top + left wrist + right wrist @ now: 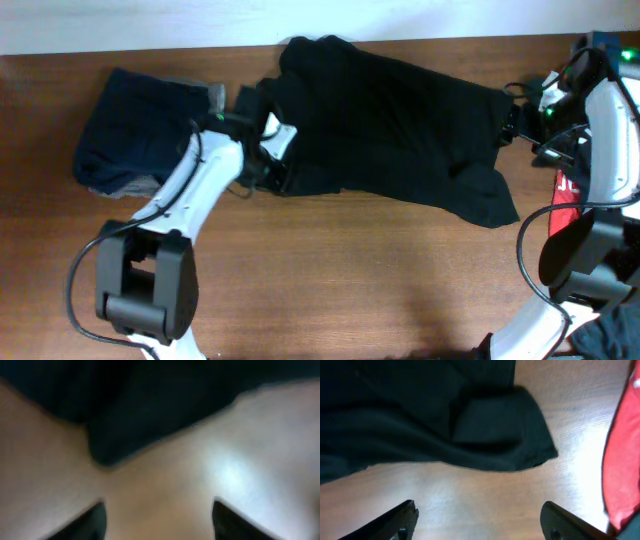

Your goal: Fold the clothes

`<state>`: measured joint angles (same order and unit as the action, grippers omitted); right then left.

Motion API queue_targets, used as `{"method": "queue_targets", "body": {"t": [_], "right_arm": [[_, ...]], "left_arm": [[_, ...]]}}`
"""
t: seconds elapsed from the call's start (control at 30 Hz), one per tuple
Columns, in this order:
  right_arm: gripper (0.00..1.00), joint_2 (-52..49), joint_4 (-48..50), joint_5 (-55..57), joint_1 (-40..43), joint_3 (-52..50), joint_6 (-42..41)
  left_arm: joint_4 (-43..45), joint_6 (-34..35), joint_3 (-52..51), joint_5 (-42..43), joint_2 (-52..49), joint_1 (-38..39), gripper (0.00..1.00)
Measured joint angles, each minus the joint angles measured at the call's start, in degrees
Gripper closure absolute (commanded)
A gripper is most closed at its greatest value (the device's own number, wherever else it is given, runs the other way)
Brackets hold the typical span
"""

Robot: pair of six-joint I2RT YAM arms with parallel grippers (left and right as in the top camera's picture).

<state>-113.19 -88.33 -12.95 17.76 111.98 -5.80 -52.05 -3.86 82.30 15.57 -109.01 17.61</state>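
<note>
A large black shirt (400, 120) lies spread and rumpled across the middle of the wooden table. My left gripper (272, 165) is open and empty at the shirt's left edge; its wrist view is blurred and shows a dark shirt edge (150, 415) above bare wood between the fingers (159, 520). My right gripper (515, 120) is open and empty at the shirt's right side; its wrist view shows a black shirt corner (495, 435) just ahead of the fingers (480, 520). A navy and grey garment pile (140, 140) lies at the far left. A red garment (570, 210) lies at the right edge.
The red fabric also shows at the right edge of the right wrist view (622, 460). A white wall strip (150, 25) borders the table's far edge. Bare wood (380, 280) stretches along the table's front half.
</note>
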Motion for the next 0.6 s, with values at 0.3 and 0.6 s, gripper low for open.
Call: {"method": "queue_targets", "body": {"t": [0.3, 0.6], "right_arm": [[0.18, 0.0, -0.5, -4.6, 0.6, 0.0, 2.0], [0.18, 0.0, -0.2, -4.9, 0.6, 0.0, 3.1]], "left_arm": [[16.6, 0.0, -9.5, -5.9, -0.1, 0.0, 0.33], [19.3, -0.5, -10.2, -8.8, -0.9, 0.0, 1.0]]}}
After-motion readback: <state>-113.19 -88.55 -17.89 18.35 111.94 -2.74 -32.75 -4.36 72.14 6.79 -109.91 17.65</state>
